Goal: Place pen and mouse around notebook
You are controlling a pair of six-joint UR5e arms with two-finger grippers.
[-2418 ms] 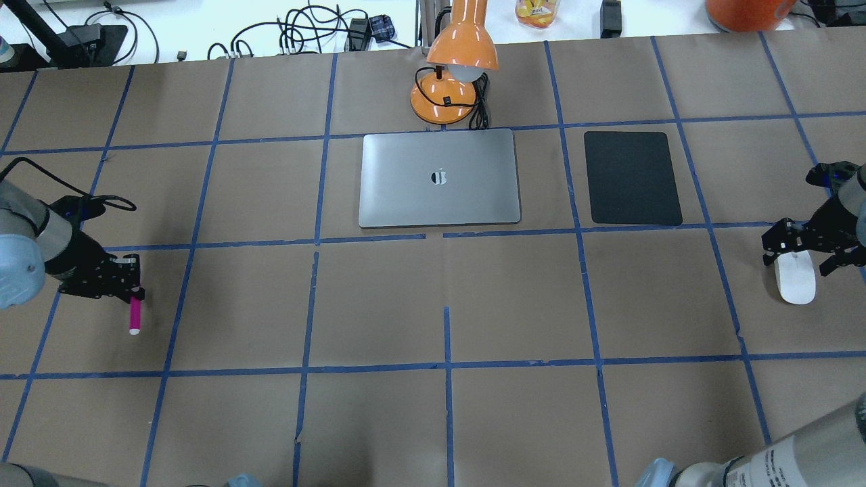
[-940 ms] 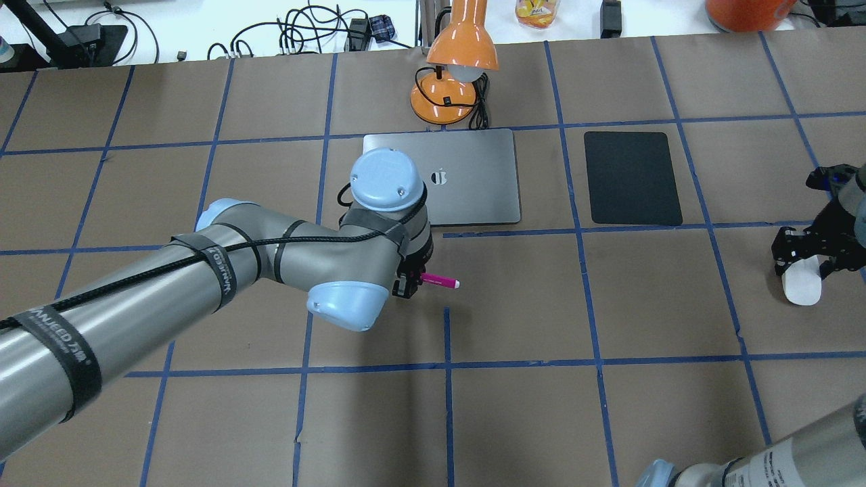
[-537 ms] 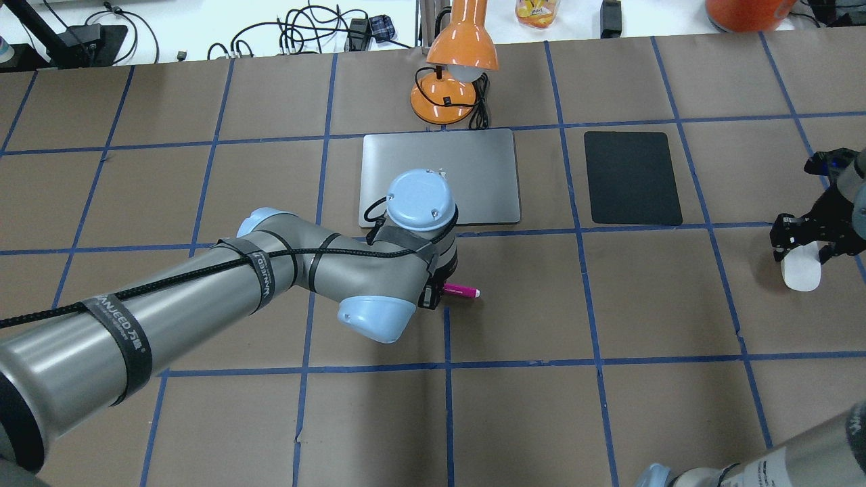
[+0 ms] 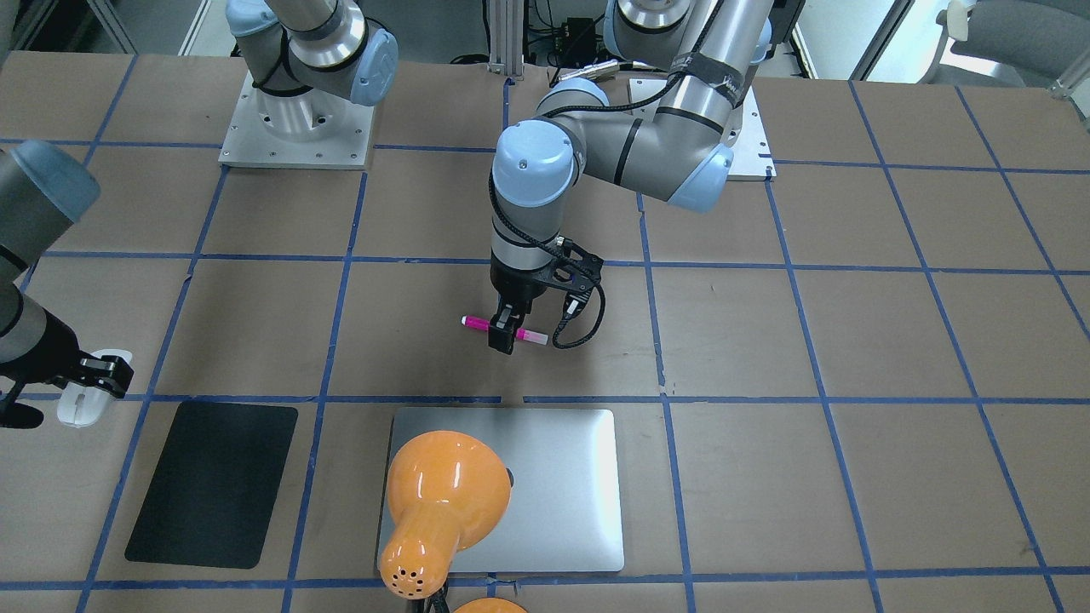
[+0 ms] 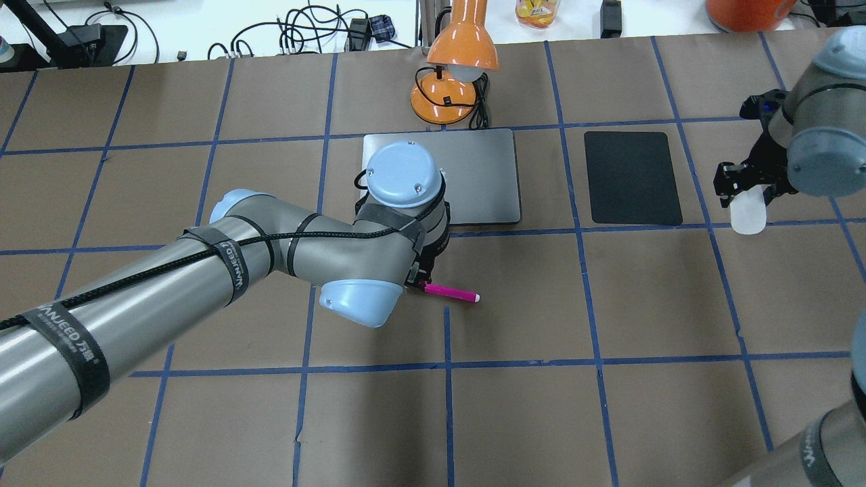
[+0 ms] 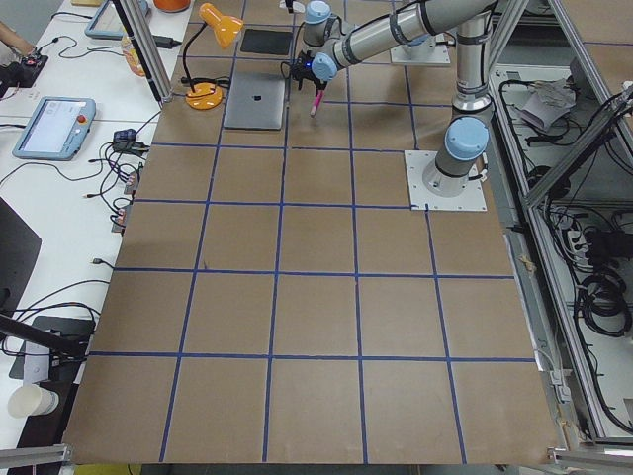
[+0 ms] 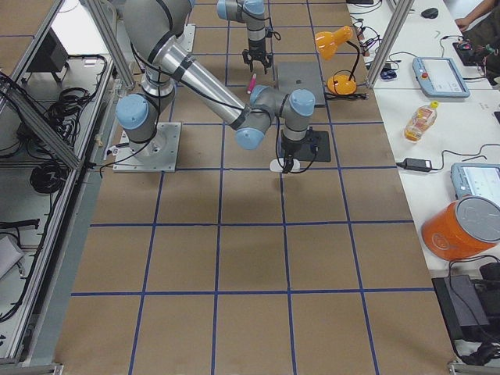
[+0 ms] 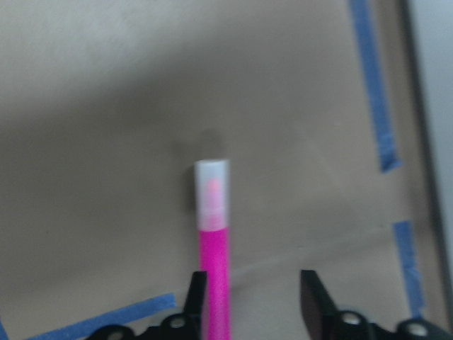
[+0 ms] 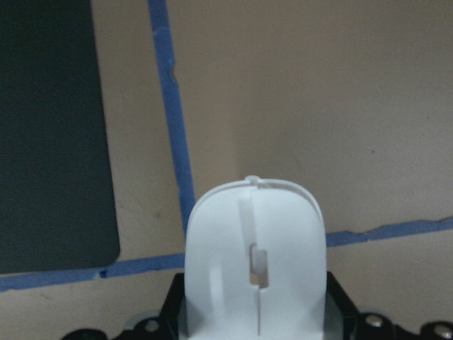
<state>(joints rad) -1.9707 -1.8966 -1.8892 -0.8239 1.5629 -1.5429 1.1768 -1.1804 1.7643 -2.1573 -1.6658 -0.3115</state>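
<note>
The magenta pen (image 5: 450, 295) lies on the brown paper just in front of the silver notebook (image 5: 487, 182), pale cap pointing left. My left gripper (image 4: 504, 336) stands over its middle. In the left wrist view the jaws are open, wider than the pen (image 8: 214, 248), which lies below the fingers. My right gripper (image 5: 744, 189) is shut on the white mouse (image 5: 747, 213) and holds it just right of the black pad (image 5: 632, 177). The right wrist view shows the mouse (image 9: 255, 248) between the fingers, above a blue tape line.
An orange desk lamp (image 5: 460, 61) stands behind the notebook, its shade over the notebook's far edge (image 4: 443, 494). Blue tape lines grid the brown table cover. Cables, a bottle and other gear sit on the white bench beyond the far edge.
My left arm carried the pen from the far left to the front of the notebook, and more of the pen now shows past the wrist. My right arm moved the mouse inward beside the black pad.
</note>
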